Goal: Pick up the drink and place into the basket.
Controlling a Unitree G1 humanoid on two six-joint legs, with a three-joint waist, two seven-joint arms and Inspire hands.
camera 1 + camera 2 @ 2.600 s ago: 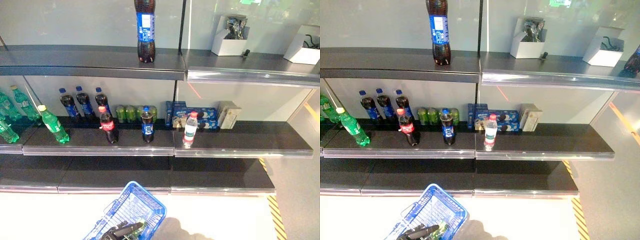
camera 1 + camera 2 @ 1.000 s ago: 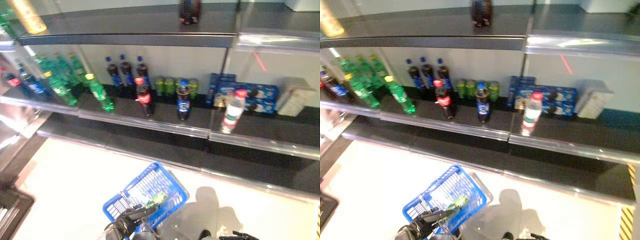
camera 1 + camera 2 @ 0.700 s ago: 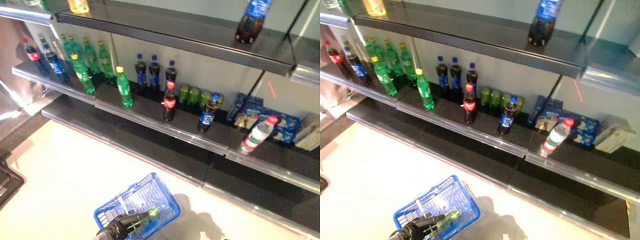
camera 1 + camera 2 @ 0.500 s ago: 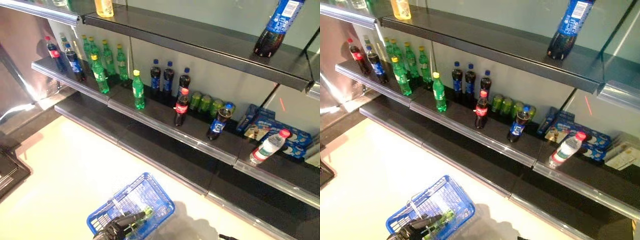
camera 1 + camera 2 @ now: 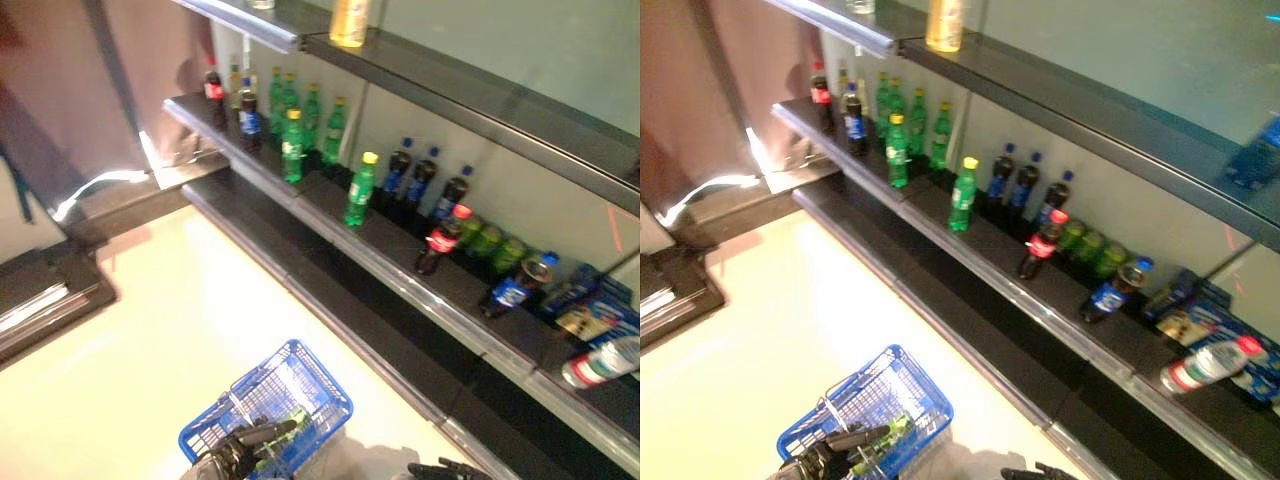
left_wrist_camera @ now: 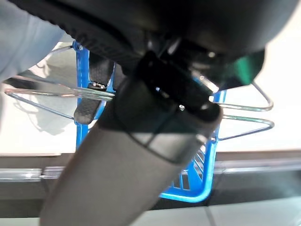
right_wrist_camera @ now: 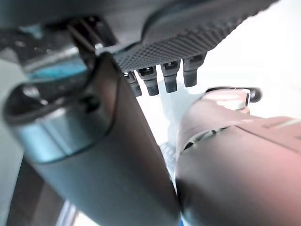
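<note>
Left eye view: the left hand carries the basket low and near, so drinks can drop in; a green bottle already lies inside. The right hand shows at the near edge.

Left wrist view: fingers hook the wire handle.

Right wrist view: the right fingers hang relaxed and empty.
</note>
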